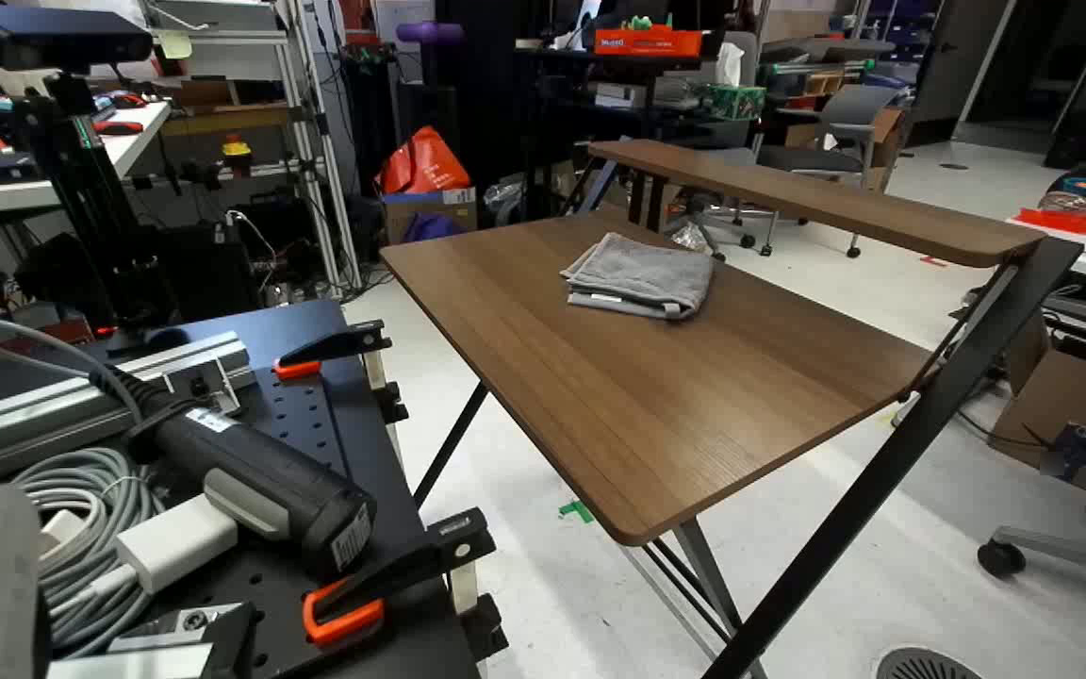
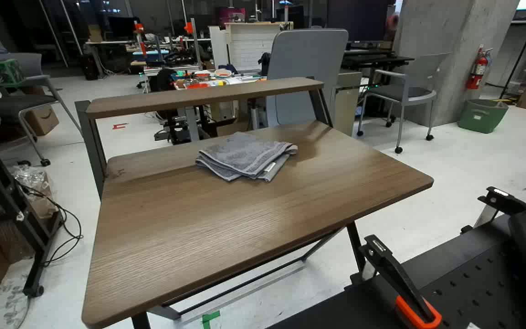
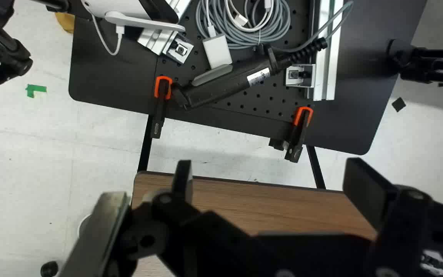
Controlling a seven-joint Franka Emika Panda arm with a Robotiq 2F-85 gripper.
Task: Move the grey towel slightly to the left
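You hold your pincer spread wide with nothing gripped, presumably to leave room for a pinch, while the grey towel lies well apart from it, outside the wrist view, held up by the brown tabletop alone.

Grey chair, concrete pillar, red fire extinguisher, green bin

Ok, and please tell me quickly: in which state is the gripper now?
Gripper: open, its jaws wide apart in the wrist view, holding nothing.
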